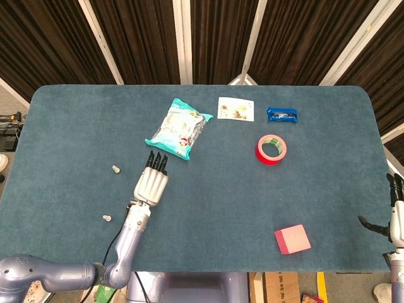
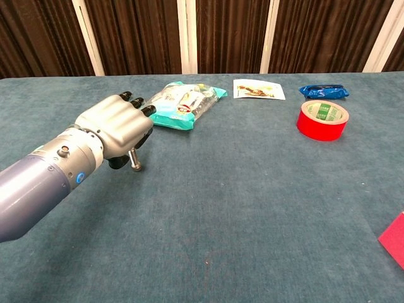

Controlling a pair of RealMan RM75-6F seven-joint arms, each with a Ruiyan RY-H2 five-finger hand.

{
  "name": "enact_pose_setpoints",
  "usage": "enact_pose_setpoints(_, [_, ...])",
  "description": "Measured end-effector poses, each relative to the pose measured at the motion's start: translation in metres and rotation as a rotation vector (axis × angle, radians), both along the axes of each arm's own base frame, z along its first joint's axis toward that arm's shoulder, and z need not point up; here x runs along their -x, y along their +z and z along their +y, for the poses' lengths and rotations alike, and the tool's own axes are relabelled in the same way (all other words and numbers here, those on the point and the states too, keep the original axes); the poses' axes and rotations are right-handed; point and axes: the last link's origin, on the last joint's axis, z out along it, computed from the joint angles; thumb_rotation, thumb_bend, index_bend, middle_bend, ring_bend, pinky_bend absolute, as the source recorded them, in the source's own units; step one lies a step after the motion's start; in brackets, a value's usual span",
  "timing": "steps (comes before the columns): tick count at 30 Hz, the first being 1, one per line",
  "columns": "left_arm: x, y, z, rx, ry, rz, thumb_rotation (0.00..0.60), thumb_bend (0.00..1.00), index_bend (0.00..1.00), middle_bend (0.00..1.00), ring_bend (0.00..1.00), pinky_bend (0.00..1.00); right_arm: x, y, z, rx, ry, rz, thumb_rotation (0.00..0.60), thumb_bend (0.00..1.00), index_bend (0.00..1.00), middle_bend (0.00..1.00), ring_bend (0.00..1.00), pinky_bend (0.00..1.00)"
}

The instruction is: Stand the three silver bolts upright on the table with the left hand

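One bolt under left hand.

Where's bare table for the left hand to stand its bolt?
Bare cloth lies right of the left hand, between the snack bag, red tape and pink block. Left of the hand is tighter: two bolts are there.
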Motion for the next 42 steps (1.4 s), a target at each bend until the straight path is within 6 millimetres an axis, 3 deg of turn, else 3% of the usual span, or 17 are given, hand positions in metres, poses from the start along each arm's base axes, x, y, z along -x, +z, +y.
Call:
enact_pose_setpoints(6, [-0.005,0.004,-0.002,0.001,-0.017,-0.025,0.6,0.42,0.32,0.0,0.0,0.0,0.0,0.0,0.0,-0.001,-0.001,0.001,0.6,0.0,0.01,0.0,0.0,0.0])
enact_pose_setpoints(12, [-0.025,0.019,-0.01,0.008,-0.047,-0.14,0.6,0.42,0.31,0.0,0.0,0.0,0.0,-0.001,0.0,-0.004,-0.001,0.005,0.6,0.0,0.01,0.0,0.0,0.0])
enact_pose_setpoints(18, [-0.046,0.053,-0.024,-0.019,-0.038,-0.283,0.6,0.42,0.3,0.0,0.0,0.0,0.0,-0.005,-0.001,-0.014,-0.004,0.018,0.6,0.0,0.01,0.0,0.0,0.0])
enact_pose_setpoints(24, [-0.051,0.107,-0.039,-0.051,0.037,-0.407,0.6,0.42,0.28,0.0,0.0,0.0,-0.004,-0.011,-0.001,-0.027,0.002,0.037,0.6,0.0,0.01,0.0,0.0,0.0])
enact_pose_setpoints(31, [-0.023,0.175,-0.054,-0.107,0.156,-0.451,0.6,0.41,0.26,0.0,0.0,0.0,-0.006,-0.02,-0.002,-0.052,0.002,0.061,0.6,0.0,0.01,0.0,0.0,0.0])
enact_pose_setpoints(38, [0.026,0.204,-0.073,-0.135,0.236,-0.617,0.6,0.41,0.25,0.0,0.0,0.0,-0.012,-0.02,-0.001,-0.06,0.046,0.088,0.6,0.0,0.01,0.0,0.0,0.0])
enact_pose_setpoints(42, [0.056,0.222,-0.091,-0.156,0.237,-0.729,0.6,0.41,0.17,0.0,0.0,0.0,-0.014,-0.02,0.0,-0.062,0.079,0.091,0.6,0.0,0.01,0.0,0.0,0.0])
